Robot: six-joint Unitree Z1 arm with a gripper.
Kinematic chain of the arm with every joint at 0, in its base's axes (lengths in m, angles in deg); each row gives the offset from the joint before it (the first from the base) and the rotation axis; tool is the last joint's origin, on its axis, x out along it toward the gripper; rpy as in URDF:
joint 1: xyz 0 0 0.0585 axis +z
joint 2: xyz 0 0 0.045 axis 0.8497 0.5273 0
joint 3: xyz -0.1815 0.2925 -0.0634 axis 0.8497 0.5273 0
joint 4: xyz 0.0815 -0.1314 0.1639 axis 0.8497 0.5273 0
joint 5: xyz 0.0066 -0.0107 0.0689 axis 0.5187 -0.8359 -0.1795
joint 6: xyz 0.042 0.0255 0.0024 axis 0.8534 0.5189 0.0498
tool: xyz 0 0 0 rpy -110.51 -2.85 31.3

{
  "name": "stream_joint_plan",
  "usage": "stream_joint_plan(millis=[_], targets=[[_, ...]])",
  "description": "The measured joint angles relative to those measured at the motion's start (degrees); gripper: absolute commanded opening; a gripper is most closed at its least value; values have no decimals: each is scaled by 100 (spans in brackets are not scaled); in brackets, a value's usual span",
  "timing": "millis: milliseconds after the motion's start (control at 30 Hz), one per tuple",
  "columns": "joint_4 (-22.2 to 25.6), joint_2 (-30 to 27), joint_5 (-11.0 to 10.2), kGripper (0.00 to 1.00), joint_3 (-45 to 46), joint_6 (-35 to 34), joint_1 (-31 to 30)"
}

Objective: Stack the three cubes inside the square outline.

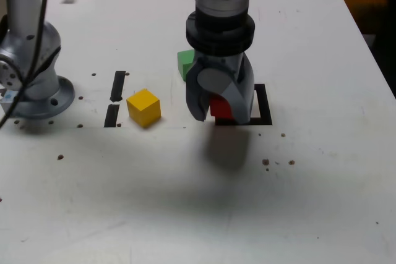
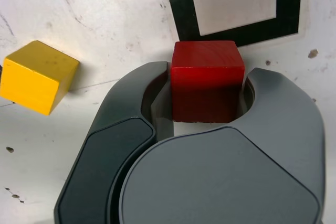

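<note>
Surface: white table (image 1: pixel 322 202), speckled with small dark specks.
Gripper (image 2: pixel 207 109): jaws pressed onto the red cube (image 2: pixel 206 86), pinched by two opposite side faces.
Location: red cube seen at the near edge of the square outline (image 1: pixel 262 100), centre of the exterior view.
Handling: judged light, rigid, smooth-sided; flat opposite faces are the best hold.
Count: three cubes are counted, one red, one yellow cube (image 1: pixel 143 107) left of centre, one green cube (image 1: pixel 184 63) behind the arm; two black bars (image 1: pixel 115 97); one outline.
</note>
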Motion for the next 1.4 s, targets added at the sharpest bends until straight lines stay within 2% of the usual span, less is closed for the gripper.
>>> stream_joint_plan(millis=[200, 467, 633, 1033, 1400], targets=[[128, -5, 25, 33, -269, -492, 387], [100, 227, -153, 33, -416, -489, 534], [81, 520, -156, 34, -583, -449, 536], [87, 590, -139, 36, -548, -384, 541], [-46, 654, -136, 44, -510, -290, 541]])
